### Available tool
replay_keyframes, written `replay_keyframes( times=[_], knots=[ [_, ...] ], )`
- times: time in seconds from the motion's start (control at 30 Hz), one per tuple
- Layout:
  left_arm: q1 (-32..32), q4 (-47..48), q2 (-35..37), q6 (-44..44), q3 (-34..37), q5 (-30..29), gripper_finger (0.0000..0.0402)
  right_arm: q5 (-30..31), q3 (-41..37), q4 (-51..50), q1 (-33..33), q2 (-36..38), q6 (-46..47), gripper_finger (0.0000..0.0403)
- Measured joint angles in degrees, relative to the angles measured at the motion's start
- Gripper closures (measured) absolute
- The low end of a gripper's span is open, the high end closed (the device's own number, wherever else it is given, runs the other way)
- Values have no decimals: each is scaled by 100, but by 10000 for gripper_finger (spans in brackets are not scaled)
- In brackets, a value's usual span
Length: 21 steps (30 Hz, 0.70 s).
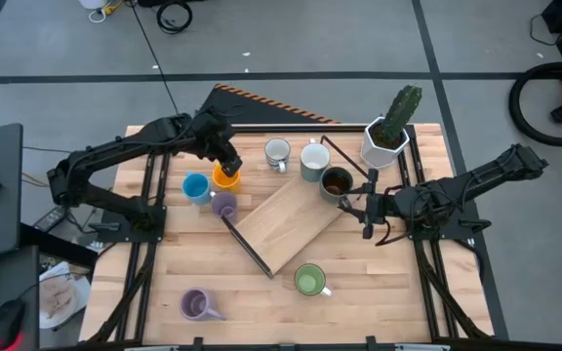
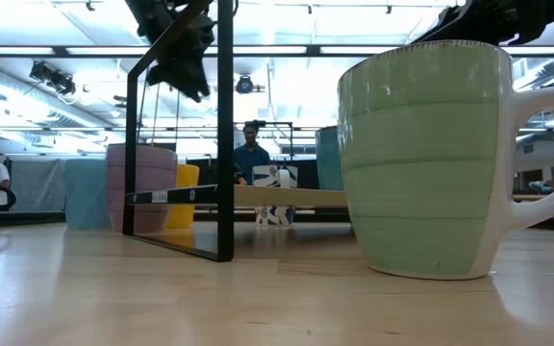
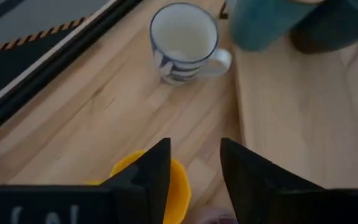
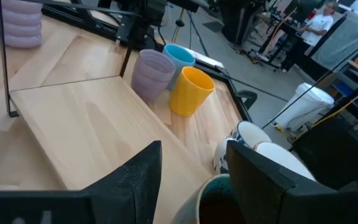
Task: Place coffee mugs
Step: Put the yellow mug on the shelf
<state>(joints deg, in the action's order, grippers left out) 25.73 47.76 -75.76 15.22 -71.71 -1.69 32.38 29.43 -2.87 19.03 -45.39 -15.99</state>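
Note:
My left gripper point(image 1: 224, 161) is open and hangs above the orange mug point(image 1: 225, 178), which shows under one finger in the left wrist view point(image 3: 178, 186); in the low view the gripper point(image 2: 186, 60) is well above the table. The blue mug point(image 1: 195, 187) and a lilac mug point(image 1: 223, 204) stand next to the orange one. My right gripper point(image 1: 363, 208) is open beside the dark brown mug point(image 1: 336, 182), whose rim shows between its fingers point(image 4: 219, 199). A white patterned mug point(image 1: 277, 154), a pale grey mug point(image 1: 312, 161), the green mug point(image 1: 309, 281) and a second lilac mug point(image 1: 195, 305) stand upright on the table.
A wooden board point(image 1: 286, 224) with a black metal frame point(image 1: 247, 244) lies slantwise in the middle of the table. A white angular pot with a cactus point(image 1: 388, 136) stands at the far right. People show in the room beyond the table point(image 2: 251, 154).

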Motion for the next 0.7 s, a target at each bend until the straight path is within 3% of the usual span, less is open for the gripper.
replay_keyframes(
  times=[0.23,0.7],
  knots=[
    [-217,1212,-513,-97,-671,-303,259,-47,2,204,-2,0,-377,217],
    [-541,1498,-1471,-58,-670,-110,260,-117,2,196,-8,1,-629,217]
  ],
)
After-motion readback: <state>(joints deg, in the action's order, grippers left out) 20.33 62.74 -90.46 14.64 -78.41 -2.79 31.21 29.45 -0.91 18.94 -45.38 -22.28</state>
